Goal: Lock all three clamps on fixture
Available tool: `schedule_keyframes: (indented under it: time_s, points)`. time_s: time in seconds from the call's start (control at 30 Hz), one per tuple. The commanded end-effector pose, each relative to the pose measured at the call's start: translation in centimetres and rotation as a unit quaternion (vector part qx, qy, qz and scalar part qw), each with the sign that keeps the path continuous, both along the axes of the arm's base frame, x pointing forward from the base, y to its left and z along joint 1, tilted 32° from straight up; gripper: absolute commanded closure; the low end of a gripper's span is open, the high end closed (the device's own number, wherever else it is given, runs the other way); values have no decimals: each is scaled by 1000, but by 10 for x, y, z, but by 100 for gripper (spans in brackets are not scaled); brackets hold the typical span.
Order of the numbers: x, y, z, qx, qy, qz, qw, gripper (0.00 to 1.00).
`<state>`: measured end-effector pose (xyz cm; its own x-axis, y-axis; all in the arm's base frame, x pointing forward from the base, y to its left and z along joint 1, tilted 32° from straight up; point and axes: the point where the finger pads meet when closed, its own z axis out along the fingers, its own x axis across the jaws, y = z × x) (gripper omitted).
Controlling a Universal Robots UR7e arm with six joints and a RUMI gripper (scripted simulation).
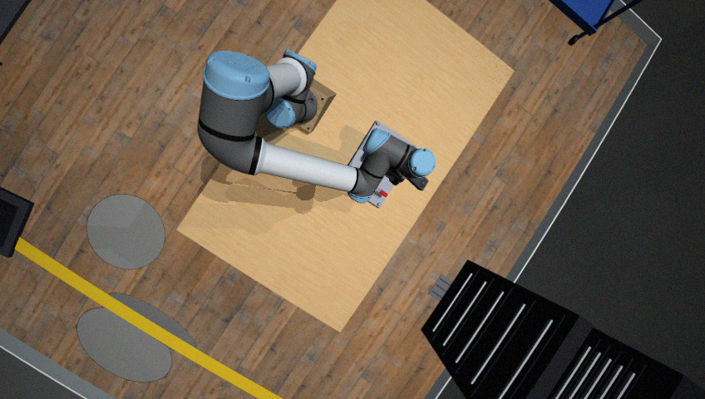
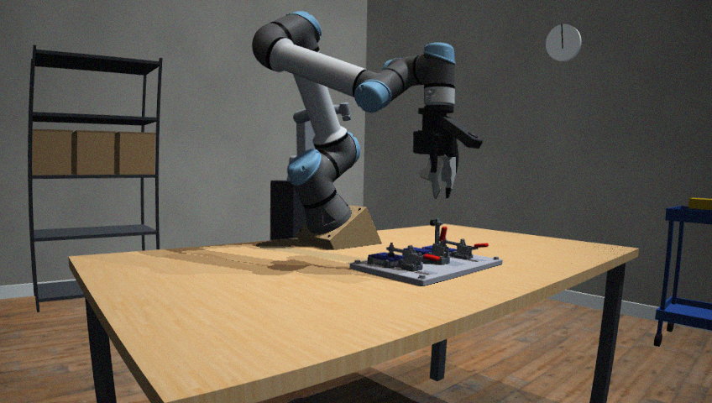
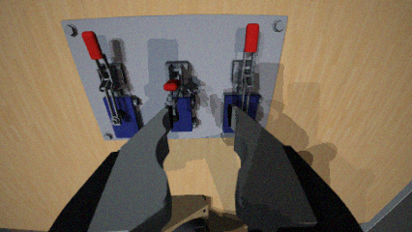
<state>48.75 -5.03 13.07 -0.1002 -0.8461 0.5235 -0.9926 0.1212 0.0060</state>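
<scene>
Hovering hand (image 2: 442, 191): fingers partly closed with a gap between, gripping nothing, pointing down, well above the fixture (image 2: 449, 269). Fixture: grey plate on the counter (image 2: 249, 309), directly below the hand, carrying three clamps. Wrist view: middle clamp (image 3: 178, 92) just ahead of the fingertips, red handle upright; left clamp (image 3: 108, 79) and right clamp (image 3: 246, 72) to either side, handles lying flat.
</scene>
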Motion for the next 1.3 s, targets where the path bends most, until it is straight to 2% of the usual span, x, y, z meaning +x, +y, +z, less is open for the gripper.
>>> schedule_keyframes:
  time_s: [0.0,0.83,1.0,1.27]
  points:
    - [-11,25,-11,-1,-3,-1,1000,72]
    - [-16,34,-16,0,-3,-1,1000,72]
    - [-17,18,-40,0,-3,-1,1000,72]
    - [-17,18,-40,0,-3,-1,1000,72]
